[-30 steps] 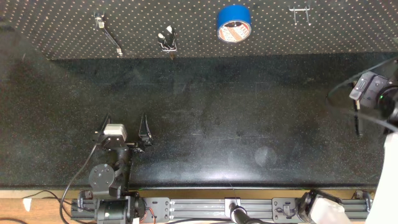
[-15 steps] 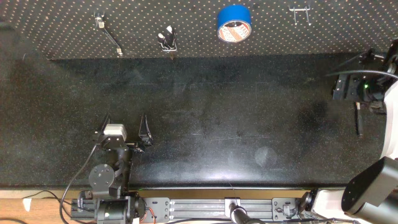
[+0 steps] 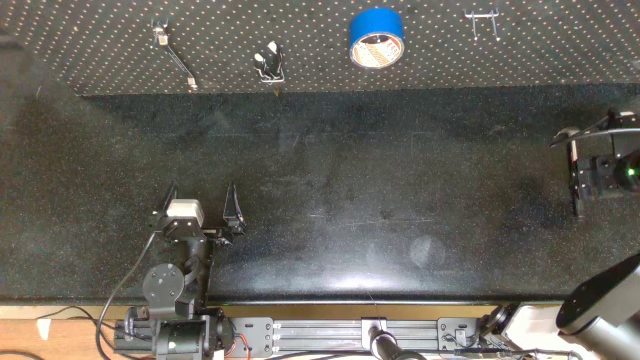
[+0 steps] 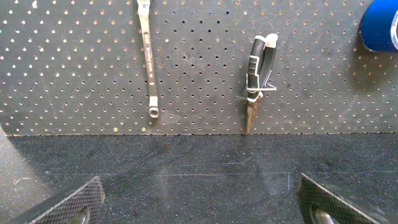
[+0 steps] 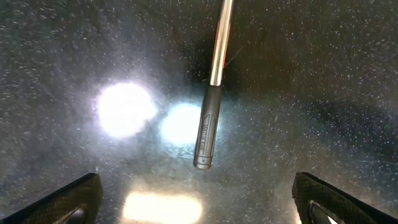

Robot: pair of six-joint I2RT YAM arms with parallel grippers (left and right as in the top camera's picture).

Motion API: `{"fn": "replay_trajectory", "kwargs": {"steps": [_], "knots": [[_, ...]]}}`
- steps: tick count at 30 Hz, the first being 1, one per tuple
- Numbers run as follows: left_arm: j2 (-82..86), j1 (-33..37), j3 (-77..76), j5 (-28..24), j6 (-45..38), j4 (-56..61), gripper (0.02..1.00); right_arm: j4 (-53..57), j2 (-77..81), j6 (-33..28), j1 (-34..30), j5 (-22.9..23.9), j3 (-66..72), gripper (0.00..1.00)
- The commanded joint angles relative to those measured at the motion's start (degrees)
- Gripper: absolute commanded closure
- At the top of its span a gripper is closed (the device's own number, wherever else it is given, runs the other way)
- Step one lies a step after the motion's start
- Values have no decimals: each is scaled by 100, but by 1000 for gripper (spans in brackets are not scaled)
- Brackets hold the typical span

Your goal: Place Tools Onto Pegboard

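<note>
On the black table near its right edge lies a tool [image 5: 209, 118] with a bare metal shaft and a dark grip, also seen from above [image 3: 577, 198]. My right gripper [image 5: 199, 211] hangs open just over the grip's end, one finger on each side; from above it [image 3: 592, 172] is by the right edge. My left gripper [image 3: 201, 195] rests open at the front left, facing the pegboard [image 4: 74, 74] with nothing between its fingers [image 4: 199, 208]. On the board hang a wrench [image 4: 148, 56], black-and-white pliers [image 4: 257, 74] and a blue tape roll [image 3: 376, 38].
An empty metal hook [image 3: 482, 22] sticks out of the pegboard to the right of the tape. The wide black tabletop [image 3: 380, 180] stretches between the arms. Bright lamp reflections [image 5: 124, 109] glare on the surface beside the tool's grip.
My right arm swung inward from the table's right edge, then back and lower, and its gripper now sits over the lying tool. The left arm and the hung tools stayed put.
</note>
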State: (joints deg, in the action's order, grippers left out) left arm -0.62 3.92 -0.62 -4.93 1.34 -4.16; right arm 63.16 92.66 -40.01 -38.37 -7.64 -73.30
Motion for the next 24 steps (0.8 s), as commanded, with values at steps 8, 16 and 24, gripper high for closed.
{"fn": "replay_trajectory", "kwargs": {"steps": [8,16,24], "knots": [[42,-24,31,37,31,-9,25,-352,1449,313,4,533,35,5],[42,-24,31,37,31,-9,23,-693,1449,890,28,979,37,5],[42,-24,31,37,31,-9,25,-772,1451,874,494,1010,44,5]]}}
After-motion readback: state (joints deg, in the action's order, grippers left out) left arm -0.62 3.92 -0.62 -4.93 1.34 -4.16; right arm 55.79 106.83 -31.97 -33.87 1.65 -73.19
